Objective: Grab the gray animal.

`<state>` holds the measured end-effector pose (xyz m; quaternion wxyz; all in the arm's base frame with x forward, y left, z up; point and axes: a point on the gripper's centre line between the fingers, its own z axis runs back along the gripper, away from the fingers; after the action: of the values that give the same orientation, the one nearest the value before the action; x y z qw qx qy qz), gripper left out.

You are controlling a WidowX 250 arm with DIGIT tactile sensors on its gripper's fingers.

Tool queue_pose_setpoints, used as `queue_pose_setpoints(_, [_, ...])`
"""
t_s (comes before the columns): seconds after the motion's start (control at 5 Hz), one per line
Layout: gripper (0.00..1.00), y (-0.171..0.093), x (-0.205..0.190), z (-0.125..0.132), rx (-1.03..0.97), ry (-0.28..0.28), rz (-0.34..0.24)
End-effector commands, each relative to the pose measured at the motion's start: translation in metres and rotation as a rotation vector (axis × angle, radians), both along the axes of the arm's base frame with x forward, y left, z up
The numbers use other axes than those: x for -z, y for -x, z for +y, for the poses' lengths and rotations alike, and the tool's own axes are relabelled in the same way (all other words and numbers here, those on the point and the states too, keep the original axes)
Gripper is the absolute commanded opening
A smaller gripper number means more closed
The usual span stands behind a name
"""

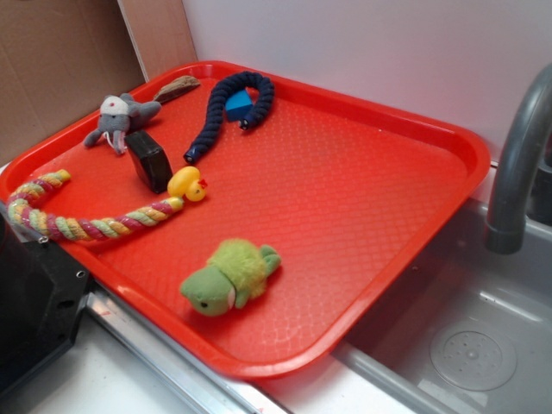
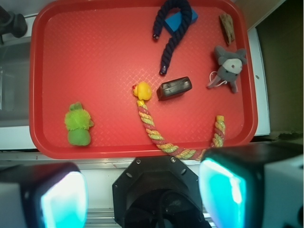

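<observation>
The gray animal (image 1: 121,119) (image 2: 229,66), a small gray plush with a whitish face, lies in the far left corner of the red tray (image 1: 362,172) (image 2: 95,52). In the wrist view it is at the upper right. My gripper (image 2: 142,194) is open, its cyan pads (image 2: 64,199) wide apart with nothing between them. It hangs high over the tray's near edge, well away from the plush.
Also on the tray are a black block (image 1: 149,159) (image 2: 174,88), a yellow duck (image 1: 186,184) (image 2: 142,91), a coloured rope (image 1: 95,226), a green plush turtle (image 1: 231,274) (image 2: 78,124), a navy rope (image 1: 228,108) around a blue block (image 1: 239,105), and a wood piece (image 1: 177,86). A faucet (image 1: 517,164) and sink (image 1: 466,345) are on the right.
</observation>
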<state>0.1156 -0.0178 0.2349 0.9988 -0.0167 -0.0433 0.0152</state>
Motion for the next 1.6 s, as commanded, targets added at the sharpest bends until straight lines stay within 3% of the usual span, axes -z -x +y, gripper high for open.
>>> queue_pose_setpoints(0.0, [1.0,0.0,0.0,0.0,0.0,0.0,0.0])
queue_pose_setpoints(0.2, [1.0,-0.031,0.05,0.045,-0.241,-0.115,0.127])
queue_pose_setpoints(0.4, [1.0,-0.067,0.09,0.077,-0.418,-0.175,0.098])
queue_pose_setpoints(0.6, [1.0,-0.085,0.109,0.105,-0.652,-0.214,0.014])
queue_pose_setpoints(0.8, [1.0,-0.081,0.125,0.122,-0.915,-0.235,-0.08])
queue_pose_setpoints(1.0, [1.0,-0.088,0.142,0.14,-0.902,-0.177,-0.07])
queue_pose_setpoints(1.2, [1.0,-0.091,0.154,0.162,-0.722,-0.197,-0.067])
queue_pose_setpoints(1.4, [1.0,-0.097,0.173,0.171,-0.653,-0.175,-0.023])
